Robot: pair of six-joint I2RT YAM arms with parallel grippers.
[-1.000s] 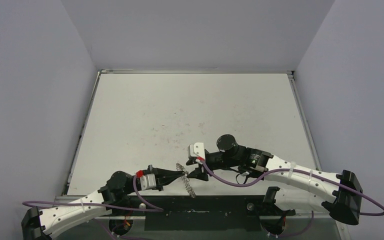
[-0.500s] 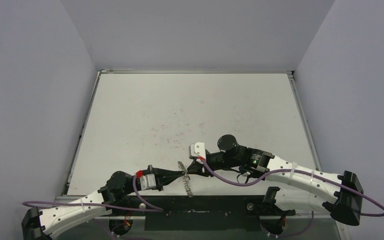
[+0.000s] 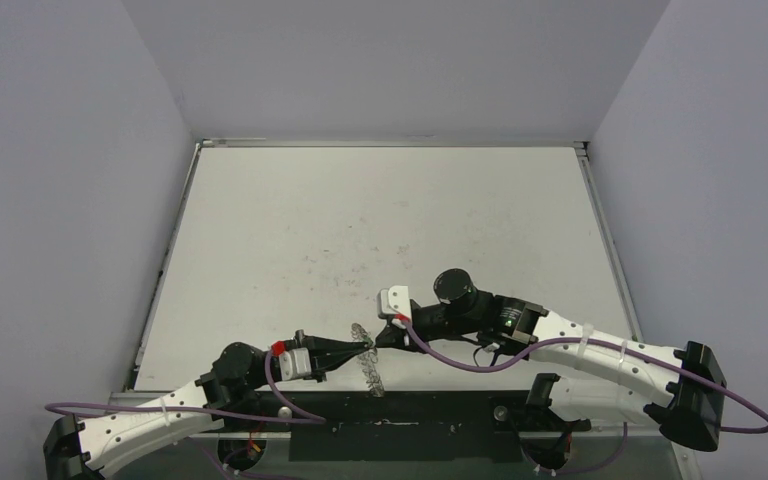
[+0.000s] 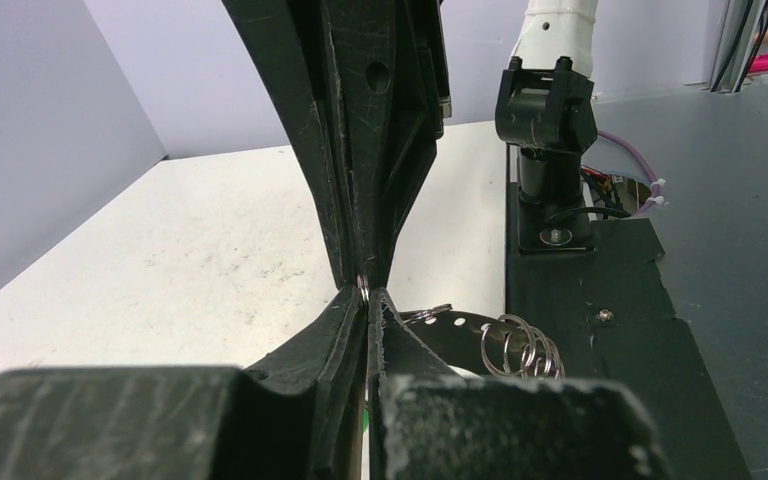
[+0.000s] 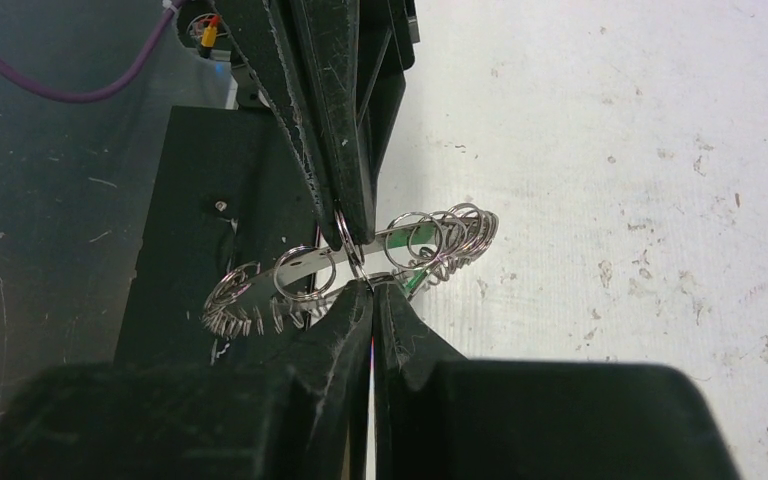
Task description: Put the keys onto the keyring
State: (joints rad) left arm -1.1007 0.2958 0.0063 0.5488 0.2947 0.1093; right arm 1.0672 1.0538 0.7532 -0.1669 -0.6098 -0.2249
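Observation:
The keyring [image 3: 370,372], a silvery band fringed with wire loops, hangs edge-on between both arms near the table's front edge. My left gripper [image 3: 369,347] is shut on one of its small loops. My right gripper [image 3: 380,340] meets it tip to tip and is shut on a loop as well. In the right wrist view the keyring [image 5: 295,265] curves behind my right gripper [image 5: 367,284], with the left gripper [image 5: 350,235] coming down from above. Of the keys only a green sliver [image 5: 415,280] shows among the loops. The left wrist view has the left gripper [image 4: 365,293] pinching a loop and the band [image 4: 480,335] to the right.
A black base plate [image 3: 410,410] runs along the near edge under the hanging ring. The right arm's mount [image 4: 550,110] stands on it. A purple cable [image 3: 460,362] loops beside the right arm. Grey walls close in the white table [image 3: 380,220] on three sides.
My right gripper has shut at the left gripper's tips. The keyring's lower end swung a little to the left. The left gripper stayed shut.

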